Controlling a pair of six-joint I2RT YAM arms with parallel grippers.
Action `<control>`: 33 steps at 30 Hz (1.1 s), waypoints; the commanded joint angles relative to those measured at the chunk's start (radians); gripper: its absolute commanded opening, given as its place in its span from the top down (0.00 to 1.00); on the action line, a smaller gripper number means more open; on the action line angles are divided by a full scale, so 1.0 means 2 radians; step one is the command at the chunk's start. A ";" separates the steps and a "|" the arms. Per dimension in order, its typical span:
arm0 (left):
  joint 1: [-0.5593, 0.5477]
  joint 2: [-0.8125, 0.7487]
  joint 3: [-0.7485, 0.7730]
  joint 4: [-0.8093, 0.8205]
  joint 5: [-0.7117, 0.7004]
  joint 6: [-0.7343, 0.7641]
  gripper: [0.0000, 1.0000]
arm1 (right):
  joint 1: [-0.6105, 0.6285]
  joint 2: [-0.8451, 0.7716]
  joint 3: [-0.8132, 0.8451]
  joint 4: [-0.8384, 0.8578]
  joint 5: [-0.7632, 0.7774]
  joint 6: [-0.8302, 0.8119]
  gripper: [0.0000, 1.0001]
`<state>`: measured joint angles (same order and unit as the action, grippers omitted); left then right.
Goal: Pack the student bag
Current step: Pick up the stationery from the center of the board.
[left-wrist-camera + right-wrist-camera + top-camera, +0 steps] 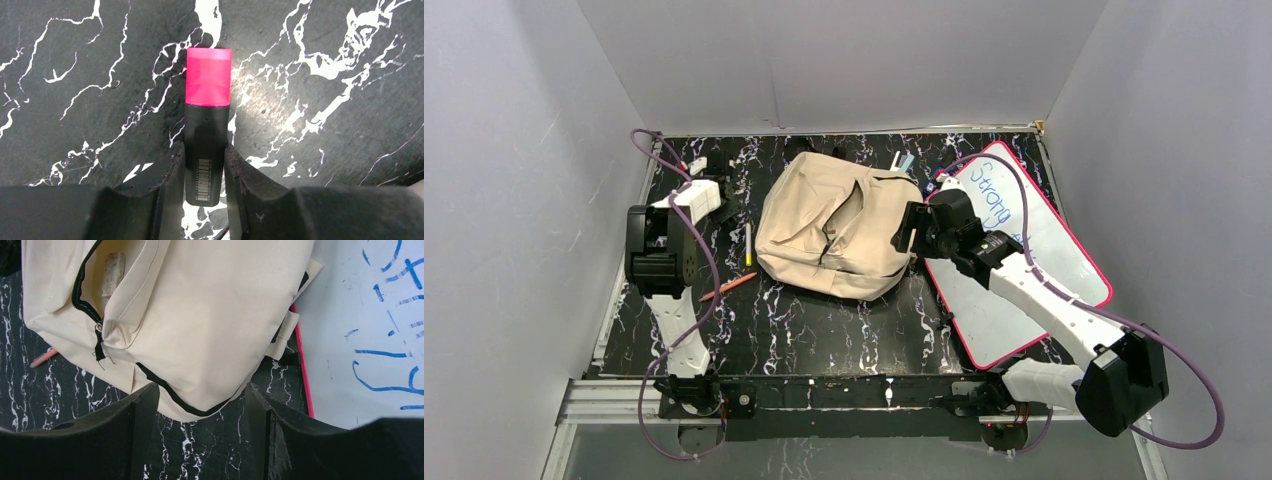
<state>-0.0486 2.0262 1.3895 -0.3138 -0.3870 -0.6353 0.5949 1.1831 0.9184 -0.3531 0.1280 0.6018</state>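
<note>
Overhead, the beige student bag [834, 225] lies mid-table, with a pink-framed whiteboard [1049, 235] just beside it on the right and two pencils [748, 243] to its left. At the left wrist, the left gripper [204, 150] pinches a black, pink-capped highlighter [207, 100] lying on the marbled table [75, 125]. At the right wrist, the right gripper [201, 390] stands wide, holding nothing, at the bag's right edge.
</note>
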 commanded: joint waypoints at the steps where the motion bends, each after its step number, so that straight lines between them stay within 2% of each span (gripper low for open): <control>1: 0.002 -0.043 -0.026 -0.014 0.020 0.003 0.80 | -0.001 -0.012 0.005 -0.007 0.027 -0.004 0.26; 5: 0.002 -0.108 -0.050 -0.012 0.038 0.016 0.87 | -0.001 0.000 0.029 -0.042 0.020 -0.032 0.07; 10: 0.002 -0.248 -0.100 0.006 0.077 0.035 0.91 | -0.002 -0.012 0.003 -0.013 -0.017 -0.025 0.07; 13: 0.001 -0.342 -0.146 0.041 0.179 0.055 0.92 | -0.002 -0.022 0.011 -0.001 -0.053 -0.010 0.07; 15: -0.002 -0.391 -0.164 0.055 0.282 0.058 0.93 | -0.003 -0.029 0.027 0.011 -0.083 0.006 0.07; 17: -0.027 -0.424 -0.173 0.053 0.361 0.050 0.95 | -0.003 -0.040 0.036 0.038 -0.118 0.026 0.07; 18: -0.052 -0.443 -0.181 0.057 0.376 0.040 0.95 | -0.003 -0.046 0.035 0.060 -0.135 0.040 0.08; 22: -0.190 -0.510 -0.219 0.090 0.324 0.003 0.95 | -0.003 -0.079 -0.004 0.202 -0.201 0.125 0.09; 25: -0.255 -0.523 -0.249 0.114 0.299 -0.017 0.95 | -0.003 -0.091 -0.039 0.300 -0.219 0.188 0.09; 27: -0.288 -0.525 -0.265 0.135 0.285 -0.024 0.95 | -0.003 -0.090 -0.050 0.337 -0.231 0.219 0.09; 29: -0.314 -0.524 -0.277 0.153 0.270 -0.030 0.96 | -0.003 -0.086 -0.048 0.344 -0.244 0.233 0.10; 33: -0.352 -0.507 -0.281 0.183 0.247 -0.032 0.96 | -0.003 -0.082 -0.027 0.268 -0.236 0.238 0.14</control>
<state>-0.6930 1.0008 0.8246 -0.0628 0.1734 -0.6773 0.5949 1.0203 0.8280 0.1802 -0.3145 1.0058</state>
